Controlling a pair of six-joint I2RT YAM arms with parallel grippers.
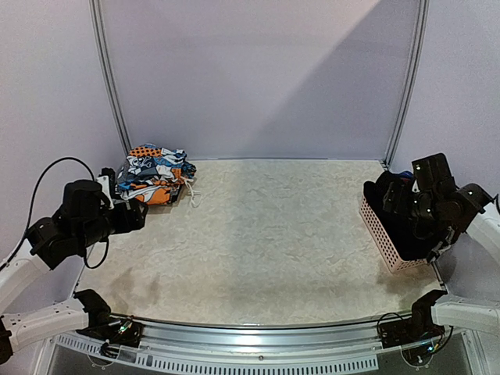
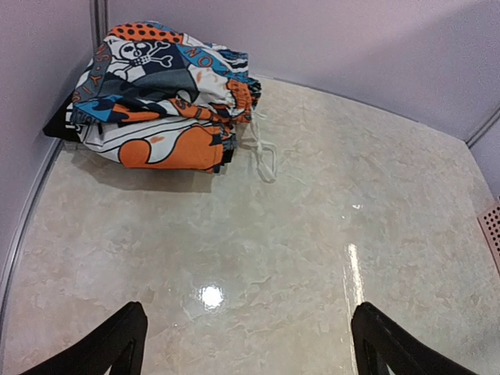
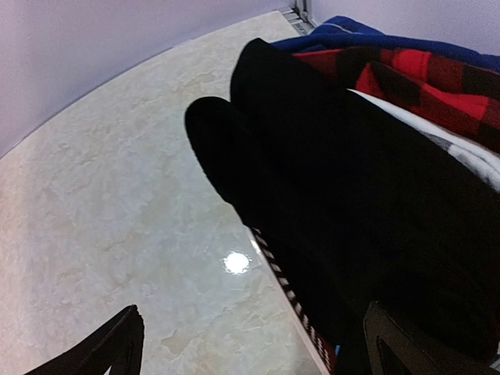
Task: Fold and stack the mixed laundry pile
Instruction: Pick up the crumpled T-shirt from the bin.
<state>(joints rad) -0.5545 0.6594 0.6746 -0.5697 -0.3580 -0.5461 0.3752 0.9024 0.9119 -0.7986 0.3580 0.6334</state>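
Pink basket [image 1: 380, 231] holds black garment [image 3: 351, 203], red plaid [image 3: 437, 78]; left gripper [image 2: 248, 320], right gripper [image 3: 254, 316] both spread apart.

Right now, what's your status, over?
Left gripper open, empty. Right gripper open at black garment draped over pink basket, plaid beside it. Printed pieces stacked far left. Nothing blocking.

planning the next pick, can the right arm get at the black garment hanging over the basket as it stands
Probably yes. The right arm's fingers stand open just above the black garment, which drapes over the basket rim on top of the other clothes, with nothing covering it.
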